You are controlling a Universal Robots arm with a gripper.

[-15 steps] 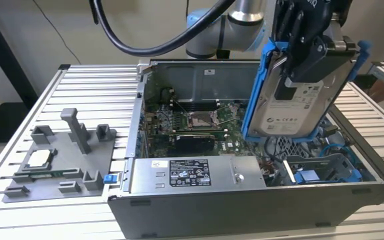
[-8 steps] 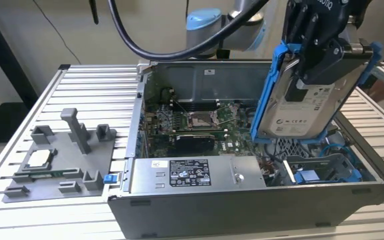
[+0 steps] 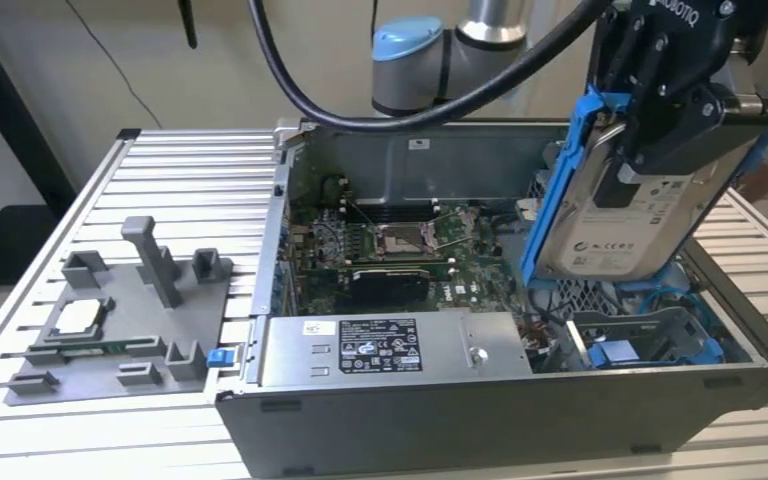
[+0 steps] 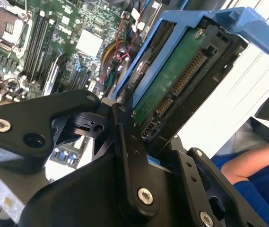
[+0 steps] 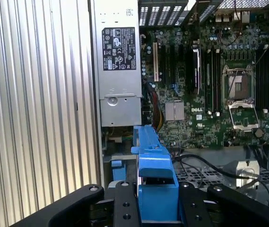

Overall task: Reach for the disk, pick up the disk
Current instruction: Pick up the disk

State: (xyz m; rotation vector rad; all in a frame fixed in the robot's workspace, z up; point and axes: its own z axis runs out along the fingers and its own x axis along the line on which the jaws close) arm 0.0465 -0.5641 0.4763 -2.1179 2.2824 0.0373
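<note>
Gripper [image 3: 671, 125] closed on the disk [image 3: 624, 205], disk held tilted above the open computer case [image 3: 491, 420], grey fixture plate [image 3: 117, 330] beside case

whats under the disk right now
The disk, held up by the hand, hangs over the open computer case: a blue drive bay. The bay floor is hidden.

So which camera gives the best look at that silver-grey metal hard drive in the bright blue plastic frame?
The exterior view: the silver-grey hard drive in its blue frame hangs nearly upright in the black gripper above the open computer case, label facing the camera. The second wrist view shows its green circuit-board underside; the first wrist view shows the frame's blue end.
</note>
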